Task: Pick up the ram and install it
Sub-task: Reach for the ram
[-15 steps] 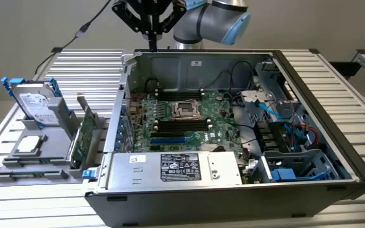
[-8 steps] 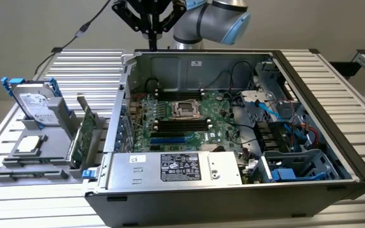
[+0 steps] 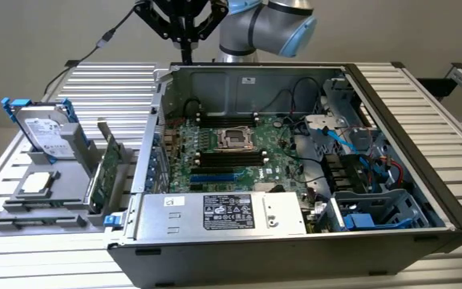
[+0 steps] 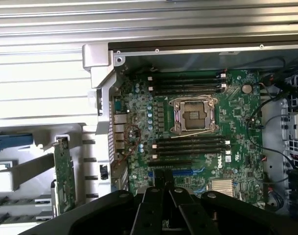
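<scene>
Exterior view: tool (image 3: 187,59) hangs high over rear wall of open PC case (image 3: 239,90). Fingers pressed together, nothing betw. them, so closed and empty. Well apart from ram.

Ram (image 3: 106,174): low dark sticks, on edge at front of grey holder (image 3: 62,198) on slatted table (image 3: 110,84), at the exterior view's left. Not yet in a slot.

Same holder: hard drive (image 3: 46,129) w/ blue frame, upright; square chip (image 3: 36,183) lying flat.

Inside case: motherboard (image 3: 183,162) flat on bottom, CPU socket (image 3: 235,137) approx. mid-board, black memory slots (image 3: 231,158) just beside it. PSU (image 3: 223,214) w/ white label along the wall nearest camera. Blue cables (image 3: 348,141) at the exterior view's right.

Wrist view: tool (image 4: 164,177) shut tight over motherboard, near the memory slots (image 4: 190,147). Ram (image 4: 64,174) outside case wall, on edge in the holder.
</scene>
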